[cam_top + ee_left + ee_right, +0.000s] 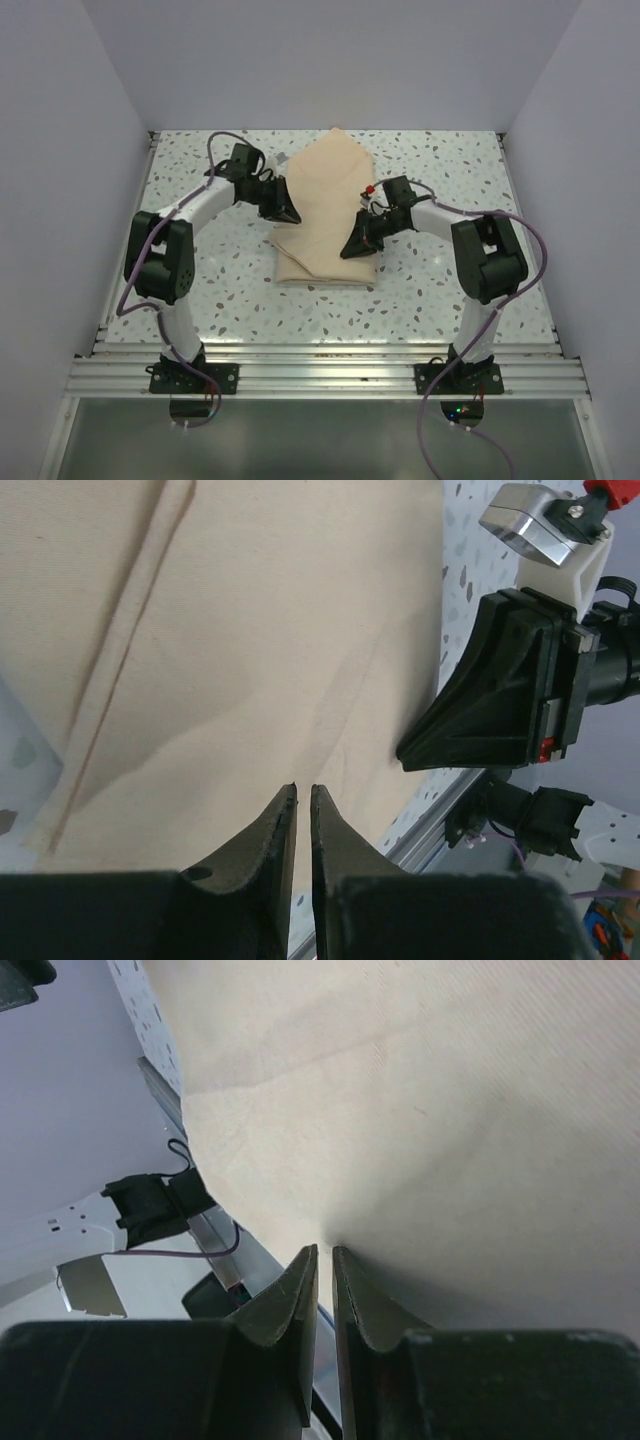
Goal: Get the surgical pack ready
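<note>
The tan-beige cloth [322, 215] lies folded into a bundle at mid-table, with a pointed flap toward the back. It fills the left wrist view [250, 630] and the right wrist view [450, 1110]. My left gripper [293, 214] hovers over the bundle's left side; its jaws [303, 786] stand shut with a hairline gap, tips above the cloth's surface. My right gripper [350, 252] is at the bundle's right edge; its jaws [325, 1248] are shut above the cloth. It also shows in the left wrist view [500, 700]. The tin, instruments and gauze are hidden.
The speckled table [440, 170] is walled on three sides by white panels [70, 150]. An aluminium rail [320, 375] runs along the near edge at the arm bases.
</note>
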You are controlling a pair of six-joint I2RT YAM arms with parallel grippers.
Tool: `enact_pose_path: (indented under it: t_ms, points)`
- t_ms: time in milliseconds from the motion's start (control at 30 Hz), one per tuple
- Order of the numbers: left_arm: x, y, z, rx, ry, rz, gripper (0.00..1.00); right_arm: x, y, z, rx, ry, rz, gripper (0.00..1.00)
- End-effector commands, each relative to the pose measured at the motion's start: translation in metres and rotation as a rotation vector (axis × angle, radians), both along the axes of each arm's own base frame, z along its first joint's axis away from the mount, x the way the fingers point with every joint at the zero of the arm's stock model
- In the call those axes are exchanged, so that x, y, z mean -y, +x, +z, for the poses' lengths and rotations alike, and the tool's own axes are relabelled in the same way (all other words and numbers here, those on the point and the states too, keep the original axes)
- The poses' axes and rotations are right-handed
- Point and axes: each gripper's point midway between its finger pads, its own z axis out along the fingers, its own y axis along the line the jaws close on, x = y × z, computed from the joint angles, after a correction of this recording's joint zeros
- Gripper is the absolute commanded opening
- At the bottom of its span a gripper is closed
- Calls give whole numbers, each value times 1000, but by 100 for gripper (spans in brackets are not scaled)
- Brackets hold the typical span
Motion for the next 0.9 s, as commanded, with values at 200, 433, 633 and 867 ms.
enact_pose_path:
  t_ms: [200, 433, 633, 867]
  points:
    - [41, -21, 1, -26, -112, -88, 13, 29, -37, -18, -23, -29, -3, 15]
    - [53, -42, -7, -49, -122, -135, 12, 33, -12, 9, 30, 2, -29, 15]
    - [50, -63, -19, -82, -128, -154, 12, 16, 34, 43, 92, 72, -63, 15]
    - [55, -78, -38, -128, -118, -164, 11, 6, 66, 32, 83, 73, -109, 15]
